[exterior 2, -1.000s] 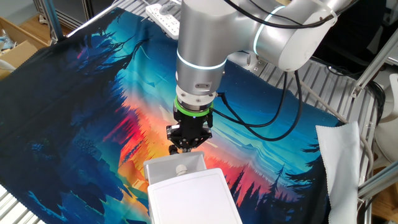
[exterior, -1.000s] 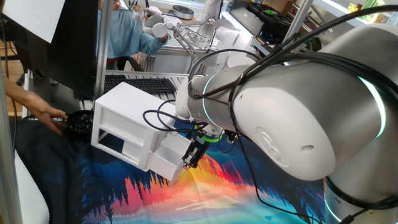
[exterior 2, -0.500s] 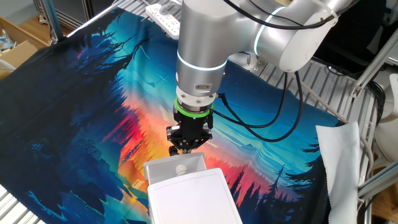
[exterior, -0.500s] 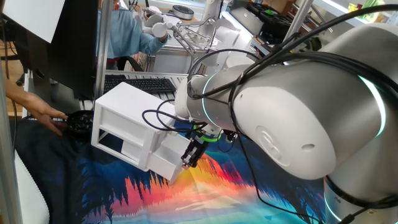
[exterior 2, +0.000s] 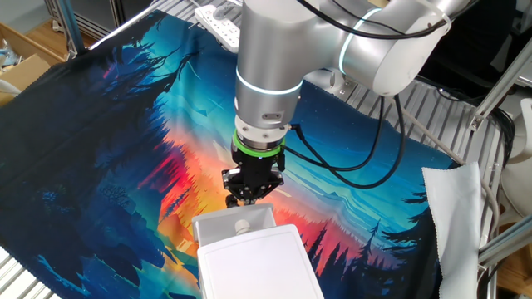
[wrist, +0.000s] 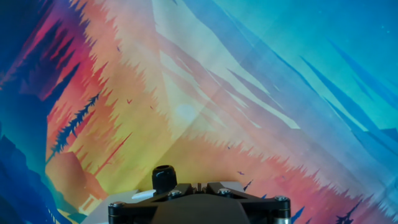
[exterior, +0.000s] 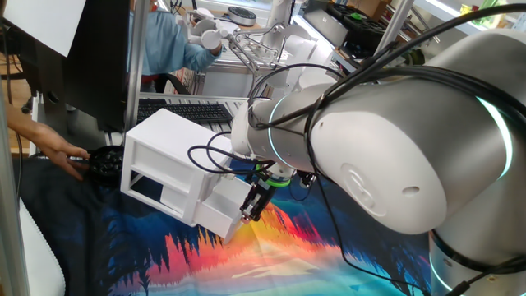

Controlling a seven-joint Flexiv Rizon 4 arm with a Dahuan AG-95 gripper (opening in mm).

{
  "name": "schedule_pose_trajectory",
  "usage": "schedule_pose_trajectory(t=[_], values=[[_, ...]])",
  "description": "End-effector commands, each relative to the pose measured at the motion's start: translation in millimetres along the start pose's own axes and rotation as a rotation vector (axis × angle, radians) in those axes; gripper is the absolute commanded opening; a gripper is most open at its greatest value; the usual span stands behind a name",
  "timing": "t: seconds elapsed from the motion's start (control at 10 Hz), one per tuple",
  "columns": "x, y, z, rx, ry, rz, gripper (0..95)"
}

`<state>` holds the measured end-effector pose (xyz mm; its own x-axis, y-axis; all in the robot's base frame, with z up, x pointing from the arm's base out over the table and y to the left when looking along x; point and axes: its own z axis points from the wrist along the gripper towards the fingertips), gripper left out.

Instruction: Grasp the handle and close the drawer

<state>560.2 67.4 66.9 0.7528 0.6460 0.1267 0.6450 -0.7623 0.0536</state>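
Observation:
The white cabinet [exterior: 168, 160] stands on the colourful mat, seen from above at the bottom of the other fixed view [exterior 2: 258, 266]. Its bottom drawer [exterior: 223, 207] [exterior 2: 235, 220] is pulled out toward the arm. The pale knob [exterior 2: 242, 226] of the top drawer shows above it. My gripper [exterior: 249, 212] [exterior 2: 248, 198] [wrist: 198, 185] sits low at the drawer's front, fingers shut together. In the hand view the dark handle [wrist: 164, 178] stands just left of the closed fingertips, not between them. The handle is hidden behind the gripper in one fixed view.
A person's hand [exterior: 57, 152] rests on a black object left of the cabinet. A keyboard [exterior: 185, 111] lies behind it. A power strip [exterior 2: 218, 23] lies at the mat's far edge, a white cloth [exterior 2: 453, 216] at the right and a cardboard box [exterior 2: 21, 50] at the left.

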Motion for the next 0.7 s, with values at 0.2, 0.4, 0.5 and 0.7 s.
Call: schedule_pose_trajectory(t=[0.2,0.4,0.5,0.7], values=[[-0.6,0.9,-0.1,0.000,-0.010,0.018,0.0],[-0.6,0.9,-0.3,-0.001,-0.023,0.012,0.0],[-0.6,0.9,-0.3,-0.008,-0.038,0.011,0.0],[-0.6,0.9,-0.3,-0.008,-0.040,0.007,0.0]])
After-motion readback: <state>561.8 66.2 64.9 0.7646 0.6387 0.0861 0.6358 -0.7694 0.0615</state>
